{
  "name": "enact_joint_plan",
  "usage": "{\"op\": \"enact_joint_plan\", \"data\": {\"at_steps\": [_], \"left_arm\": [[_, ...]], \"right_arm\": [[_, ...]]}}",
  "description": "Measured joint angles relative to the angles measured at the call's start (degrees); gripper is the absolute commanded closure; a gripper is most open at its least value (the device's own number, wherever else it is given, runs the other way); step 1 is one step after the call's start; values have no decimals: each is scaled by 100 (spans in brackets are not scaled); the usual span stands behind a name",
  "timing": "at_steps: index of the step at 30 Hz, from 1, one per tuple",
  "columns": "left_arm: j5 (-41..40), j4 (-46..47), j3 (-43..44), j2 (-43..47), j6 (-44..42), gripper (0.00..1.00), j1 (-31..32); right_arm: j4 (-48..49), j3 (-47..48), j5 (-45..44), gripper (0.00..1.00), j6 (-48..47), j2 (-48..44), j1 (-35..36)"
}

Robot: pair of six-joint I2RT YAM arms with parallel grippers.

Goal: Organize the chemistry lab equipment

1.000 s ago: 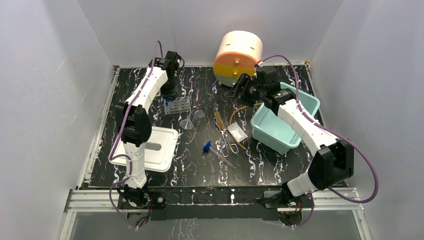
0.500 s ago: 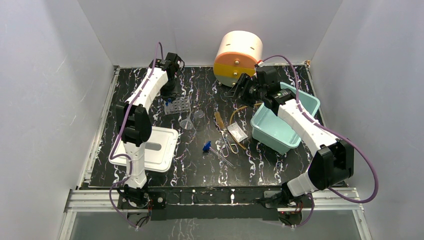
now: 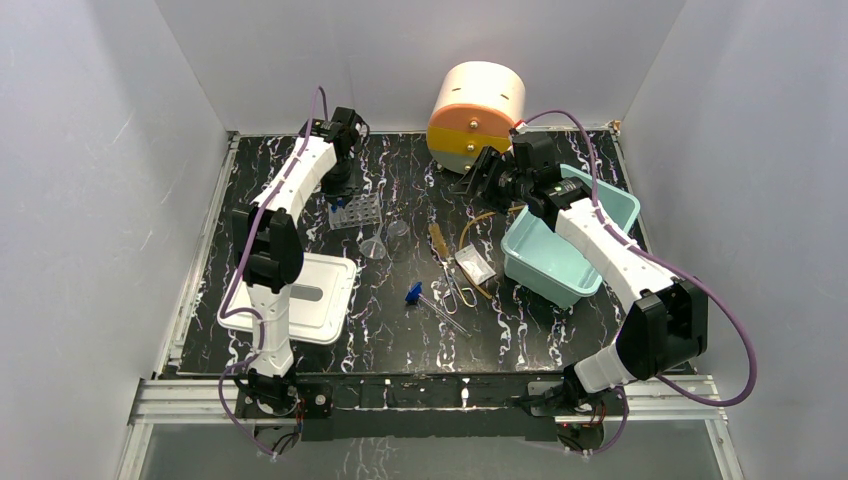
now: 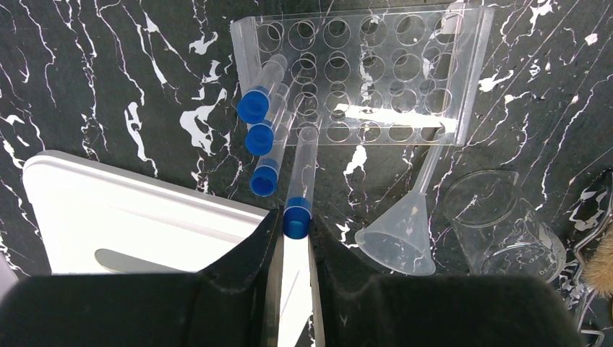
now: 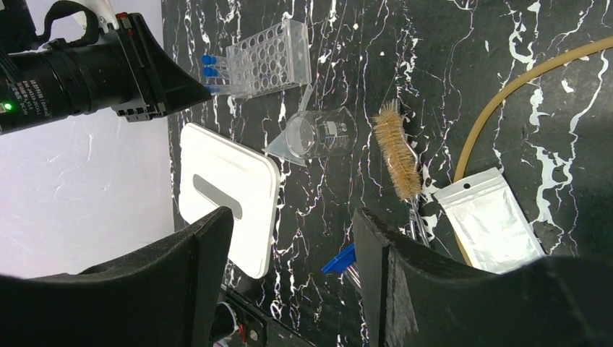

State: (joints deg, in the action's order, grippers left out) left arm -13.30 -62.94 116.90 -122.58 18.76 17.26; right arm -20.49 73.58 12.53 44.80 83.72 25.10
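My left gripper [image 4: 295, 230] is shut on the blue cap of a clear tube [image 4: 303, 170]. The tube's far end reaches the near row of the clear grid rack [image 4: 376, 69]. Three more blue-capped tubes [image 4: 264, 134] lean in the rack's left side. From above, the left gripper [image 3: 338, 183] hangs just behind the rack [image 3: 358, 210]. A clear funnel [image 4: 399, 240] lies to the right of the held tube. My right gripper [image 5: 289, 253] stands open high above the table, with a brush [image 5: 397, 150], tan tubing [image 5: 506, 90] and a small clear bag [image 5: 491, 225] below it.
A clear beaker [image 4: 502, 230] sits beside the funnel. A white lid [image 3: 300, 295] lies front left, a teal bin [image 3: 612, 205] at the right, and the cream-and-orange drawer unit [image 3: 478, 110] at the back. Scissors [image 3: 458, 290] and a blue clip [image 3: 412, 292] lie mid-table.
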Motion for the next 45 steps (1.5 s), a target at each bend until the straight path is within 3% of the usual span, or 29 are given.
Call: {"op": "enact_joint_plan", "data": {"at_steps": [23,33,45], "left_arm": [[-24,-57,461,-560,-127,84,0],[-24,-55,476,-560,-142,75,0],[-24,-103,570,-560,-133,77,0]], "right_arm": [[225,-138,157,30,26,-66,2],[225,-138,155,30,24,-66,2],[225,-140,155,30,24,-72,4]]}}
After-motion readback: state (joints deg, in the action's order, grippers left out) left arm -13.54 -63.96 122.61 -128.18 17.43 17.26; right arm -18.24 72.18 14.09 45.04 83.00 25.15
